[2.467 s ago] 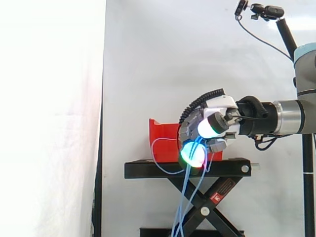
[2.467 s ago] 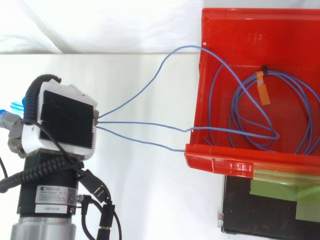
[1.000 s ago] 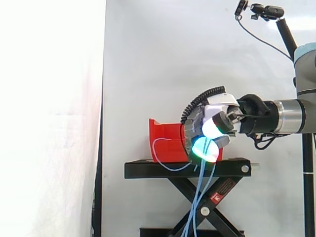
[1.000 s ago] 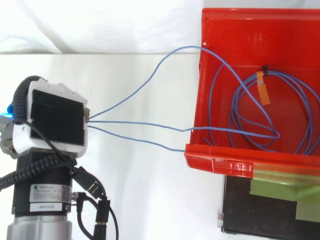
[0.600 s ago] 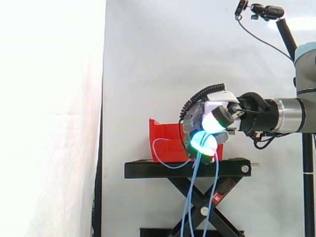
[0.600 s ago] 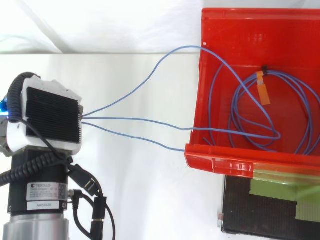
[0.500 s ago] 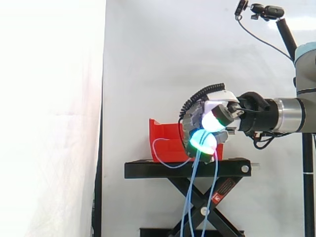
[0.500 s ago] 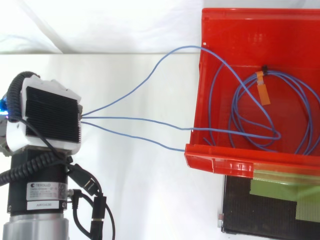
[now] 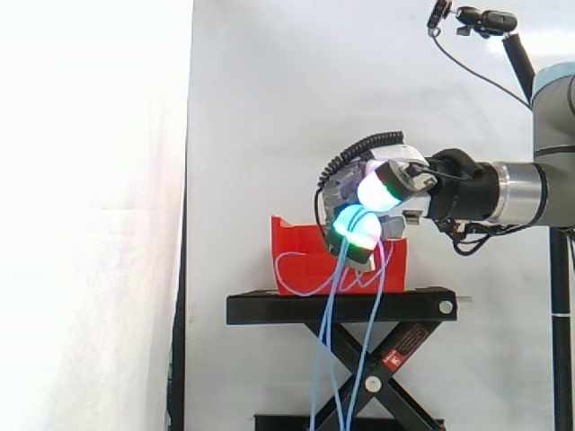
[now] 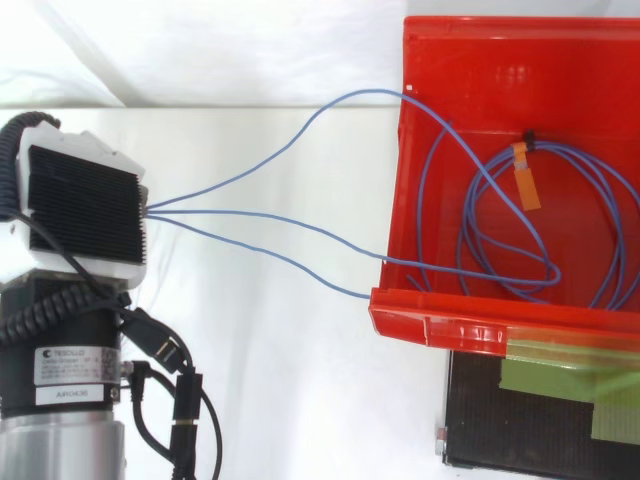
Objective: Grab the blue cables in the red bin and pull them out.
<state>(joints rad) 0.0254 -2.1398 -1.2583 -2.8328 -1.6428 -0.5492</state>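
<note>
Clamping strands of the blue cables (image 10: 230, 212) under its curled fingers, the hand (image 10: 80, 205) sits at the left edge of the top view, with the strands running right across open space to the red bin (image 10: 440, 325), where most of the coil lies inside. The pull-out looks begun but unfinished. The next move calls for drawing farther left, away from the bin, until the loops clear its front wall.

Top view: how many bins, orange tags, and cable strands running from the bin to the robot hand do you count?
bin: 1
orange tag: 1
cable strands reaching the robot hand: 3
total: 5
</note>
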